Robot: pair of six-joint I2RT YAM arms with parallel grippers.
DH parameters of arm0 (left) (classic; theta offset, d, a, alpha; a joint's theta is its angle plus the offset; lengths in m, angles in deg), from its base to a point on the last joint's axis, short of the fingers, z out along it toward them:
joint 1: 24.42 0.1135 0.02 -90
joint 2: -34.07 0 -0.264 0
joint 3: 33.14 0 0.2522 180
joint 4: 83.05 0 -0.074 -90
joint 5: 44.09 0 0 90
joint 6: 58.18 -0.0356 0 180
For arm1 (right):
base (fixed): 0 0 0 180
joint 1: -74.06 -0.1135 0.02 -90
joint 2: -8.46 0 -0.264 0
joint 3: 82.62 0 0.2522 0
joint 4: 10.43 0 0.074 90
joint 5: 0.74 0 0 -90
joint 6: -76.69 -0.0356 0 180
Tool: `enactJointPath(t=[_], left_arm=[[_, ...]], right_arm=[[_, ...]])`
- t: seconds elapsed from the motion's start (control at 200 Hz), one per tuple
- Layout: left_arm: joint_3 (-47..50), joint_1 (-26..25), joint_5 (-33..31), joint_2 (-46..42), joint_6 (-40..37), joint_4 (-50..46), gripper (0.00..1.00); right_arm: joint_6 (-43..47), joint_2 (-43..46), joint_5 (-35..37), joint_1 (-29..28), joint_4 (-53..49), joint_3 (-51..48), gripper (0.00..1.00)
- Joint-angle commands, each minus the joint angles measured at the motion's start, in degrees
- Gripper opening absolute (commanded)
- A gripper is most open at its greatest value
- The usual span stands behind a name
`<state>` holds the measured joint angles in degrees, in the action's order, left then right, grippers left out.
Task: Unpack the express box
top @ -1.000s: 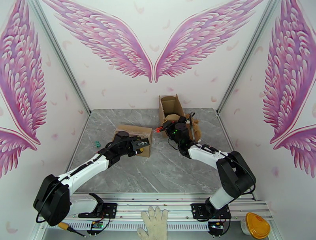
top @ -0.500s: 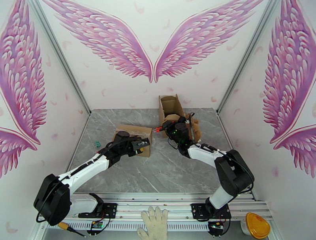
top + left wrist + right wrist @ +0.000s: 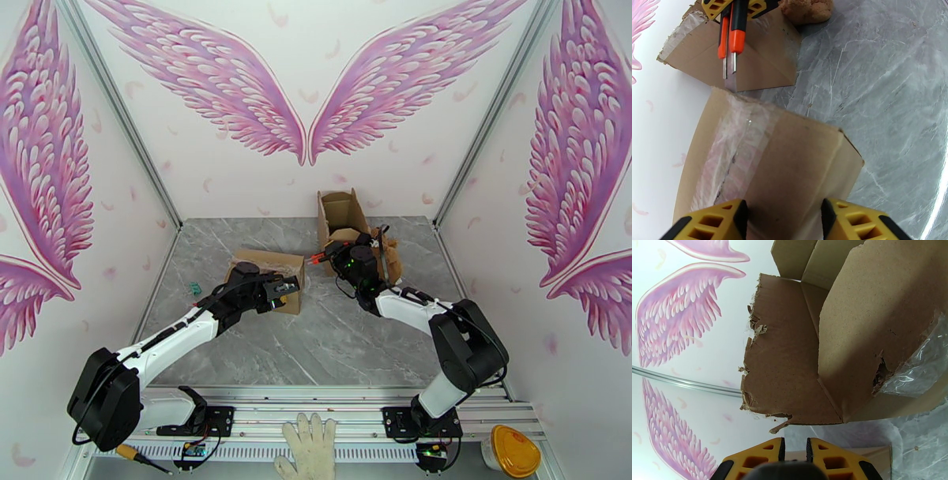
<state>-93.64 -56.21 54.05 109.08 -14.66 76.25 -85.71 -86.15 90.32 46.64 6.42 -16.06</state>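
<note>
Cardboard box [image 3: 798, 158] lies left-to-right, its taped seam [image 3: 730, 158] pointing at the knife [image 3: 736, 35].

Grey marble-look table [image 3: 316, 347] under both jaws. White back wall [image 3: 308, 47] beyond the jaws, with big pink feathered wings painted on it. Left wall [image 3: 47, 197] and right wall [image 3: 584, 158], outboard of the jaws, same wing print. Silver metal posts [image 3: 118, 110] in back corners. Bright even light, soft glare on the table.
</note>
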Motion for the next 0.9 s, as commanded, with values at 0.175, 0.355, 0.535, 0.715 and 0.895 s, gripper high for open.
enactJointPath(t=[0.175, 0.355, 0.535, 0.715, 0.895], left_arm=[[0.0, -0.8, 1.0, 1.0, 0.5, -3.9, 0.54], [0.2, -0.8, 0.9, 0.9, 0.6, -4.0, 0.53], [0.1, -0.7, 0.7, 0.9, 0.5, -3.8, 0.53], [-0.2, -0.7, 0.7, 1.0, 0.7, -3.8, 0.53], [-0.2, -0.7, 0.5, 1.2, 0.8, -3.5, 0.53]], right_arm=[[-0.9, 2.0, 1.2, 0.0, 1.0, -0.8, 0.00], [-0.8, 3.2, 1.5, 0.0, -0.1, -1.1, 0.00], [-1.0, 1.9, 1.0, 0.0, 0.2, -0.6, 0.00], [-1.3, -0.2, -0.3, -0.1, 0.2, 0.9, 0.00], [-1.7, -1.6, -1.3, -0.3, 0.4, 1.8, 0.00]])
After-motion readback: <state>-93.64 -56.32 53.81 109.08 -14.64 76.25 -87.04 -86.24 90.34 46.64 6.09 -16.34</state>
